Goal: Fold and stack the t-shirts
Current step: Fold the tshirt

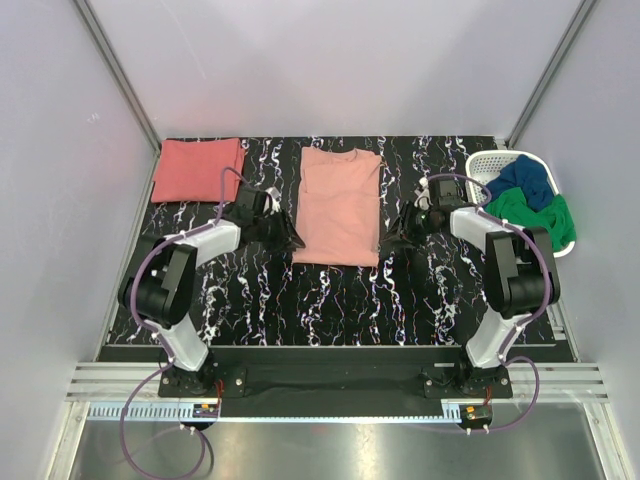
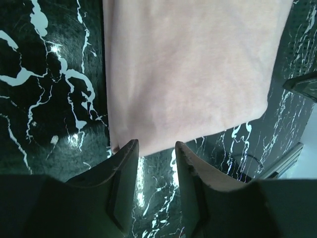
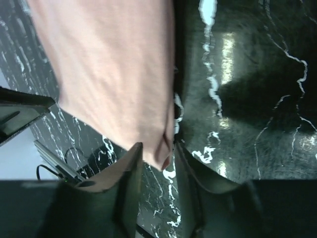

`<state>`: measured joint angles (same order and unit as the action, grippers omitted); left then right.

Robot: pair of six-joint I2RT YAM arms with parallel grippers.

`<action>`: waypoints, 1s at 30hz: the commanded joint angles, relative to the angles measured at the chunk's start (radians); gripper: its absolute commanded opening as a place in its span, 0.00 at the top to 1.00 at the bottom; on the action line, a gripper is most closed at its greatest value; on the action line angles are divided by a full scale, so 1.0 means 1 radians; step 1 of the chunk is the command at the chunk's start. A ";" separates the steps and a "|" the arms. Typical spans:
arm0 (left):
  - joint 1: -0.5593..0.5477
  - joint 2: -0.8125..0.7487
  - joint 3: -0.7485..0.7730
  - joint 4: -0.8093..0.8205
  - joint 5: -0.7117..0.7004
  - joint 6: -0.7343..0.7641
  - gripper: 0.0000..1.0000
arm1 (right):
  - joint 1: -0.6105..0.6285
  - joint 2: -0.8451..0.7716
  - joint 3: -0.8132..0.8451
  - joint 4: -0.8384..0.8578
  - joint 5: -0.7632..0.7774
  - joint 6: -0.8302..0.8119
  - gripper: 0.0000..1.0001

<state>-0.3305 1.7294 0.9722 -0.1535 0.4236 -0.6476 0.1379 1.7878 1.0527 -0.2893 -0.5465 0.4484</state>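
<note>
The pale salmon-pink t-shirt (image 1: 340,205) lies flat mid-table, folded into a long strip. The coral-red t-shirt (image 1: 197,168) lies folded at the back left. My left gripper (image 1: 292,239) is at the pink shirt's near left corner. In the left wrist view the gripper (image 2: 156,148) is open, with the shirt's hem (image 2: 193,79) just past its tips. My right gripper (image 1: 392,240) is at the near right corner. In the right wrist view the gripper (image 3: 157,151) is open, and the shirt's corner (image 3: 161,148) lies flat beyond its tips, not pinched.
A white basket (image 1: 484,162) with blue (image 1: 525,182) and green (image 1: 535,215) clothes stands at the right back edge. The table top (image 1: 330,300) is black marble-patterned. White walls close in on three sides.
</note>
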 commanded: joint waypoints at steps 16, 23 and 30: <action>0.002 0.024 -0.053 -0.027 -0.137 0.006 0.57 | 0.066 0.041 -0.069 0.087 0.016 0.009 0.52; 0.002 0.024 -0.081 -0.011 -0.102 -0.003 0.64 | 0.075 0.015 -0.115 0.096 0.005 0.019 0.50; 0.002 0.007 -0.125 0.022 -0.076 -0.011 0.91 | 0.078 -0.022 -0.187 0.185 -0.055 0.056 0.49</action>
<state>-0.3271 1.7493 0.8867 -0.1135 0.3458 -0.6727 0.2028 1.7897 0.9043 -0.1402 -0.5896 0.4953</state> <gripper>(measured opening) 0.134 0.502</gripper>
